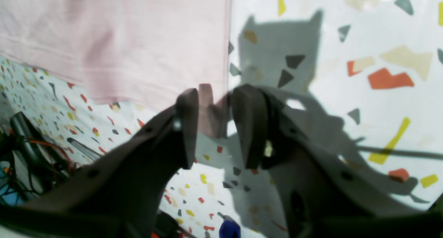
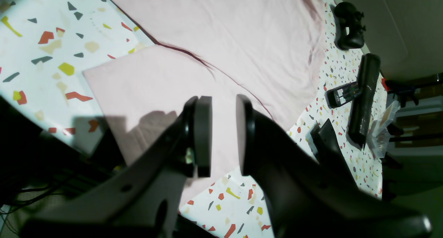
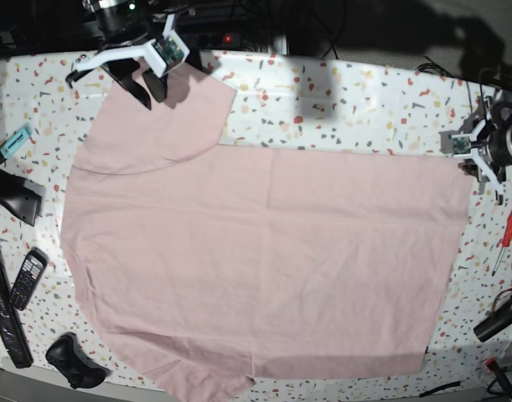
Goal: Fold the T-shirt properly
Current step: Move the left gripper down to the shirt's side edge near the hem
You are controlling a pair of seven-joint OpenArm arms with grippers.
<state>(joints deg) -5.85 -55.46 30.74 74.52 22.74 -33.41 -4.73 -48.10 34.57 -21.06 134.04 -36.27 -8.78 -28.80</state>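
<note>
The pale pink T-shirt (image 3: pixel 264 260) lies spread flat on the speckled table, plain side up, filling most of the base view. My left gripper (image 1: pixel 216 127) is at the shirt's far right corner (image 3: pixel 465 180). Its fingers stand apart, and that corner of the T-shirt (image 1: pixel 211 110) shows in the gap between them. My right gripper (image 2: pixel 223 137) is mostly shut over the upper left sleeve (image 2: pixel 155 89); pink cloth shows between the two pads. From the base camera, the right gripper (image 3: pixel 151 88) sits at the top left and the left gripper (image 3: pixel 482 163) at the right edge.
Along the left table edge lie a black wedge (image 3: pixel 12 197), a phone-like handset (image 3: pixel 27 279), a long black bar (image 3: pixel 4 314) and a game controller (image 3: pixel 71 362). A teal item (image 3: pixel 12 142) sits further back. A red screwdriver (image 3: pixel 507 234) and cables lie at the right.
</note>
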